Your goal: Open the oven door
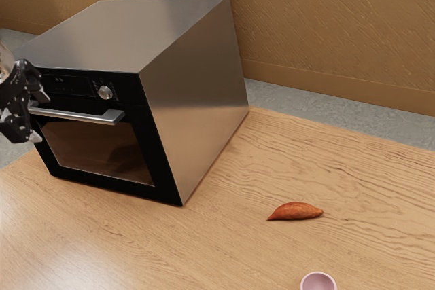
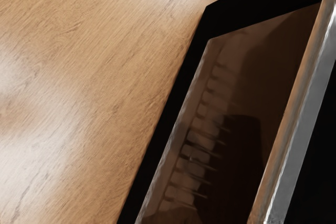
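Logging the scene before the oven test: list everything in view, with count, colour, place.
Oven: 1, silver and black, on table
Door: 1, black, oven front, shut
Window: 1, brown, in door
Handle: 1, silver, above window
Knob: 1, silver, above handle
Vegetable: 1, orange-red, on table
Cup or bowl: 1, pink, exterior view's lower edge
Table: 1, light wood, under oven
Walls: brown, behind
Floor: grey, beyond table
Gripper: 1, black, open, at handle

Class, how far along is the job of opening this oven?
Done: the gripper has reached the handle. In hand: nothing gripped, it seems; the fingers stand apart. Left: probably gripping or hooking the handle, then pulling, since the door looks shut, flush with the oven's front.
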You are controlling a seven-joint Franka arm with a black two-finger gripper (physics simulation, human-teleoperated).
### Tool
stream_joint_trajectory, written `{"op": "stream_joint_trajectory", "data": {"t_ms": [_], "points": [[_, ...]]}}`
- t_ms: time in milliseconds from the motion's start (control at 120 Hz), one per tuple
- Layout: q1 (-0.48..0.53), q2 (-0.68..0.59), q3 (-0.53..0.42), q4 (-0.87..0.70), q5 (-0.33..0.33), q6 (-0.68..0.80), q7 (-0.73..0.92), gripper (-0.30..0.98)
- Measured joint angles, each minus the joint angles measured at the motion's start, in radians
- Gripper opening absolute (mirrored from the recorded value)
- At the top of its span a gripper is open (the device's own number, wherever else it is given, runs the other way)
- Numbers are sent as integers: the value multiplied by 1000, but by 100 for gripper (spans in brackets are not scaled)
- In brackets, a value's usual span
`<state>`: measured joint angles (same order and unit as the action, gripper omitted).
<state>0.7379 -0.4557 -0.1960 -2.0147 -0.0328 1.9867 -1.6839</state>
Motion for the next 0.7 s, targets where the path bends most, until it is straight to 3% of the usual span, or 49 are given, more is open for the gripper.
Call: {"op": "stream_joint_trajectory", "data": {"t_ms": [700], "points": [[-1,84,-6,-38,-12,98,202,68]]}}
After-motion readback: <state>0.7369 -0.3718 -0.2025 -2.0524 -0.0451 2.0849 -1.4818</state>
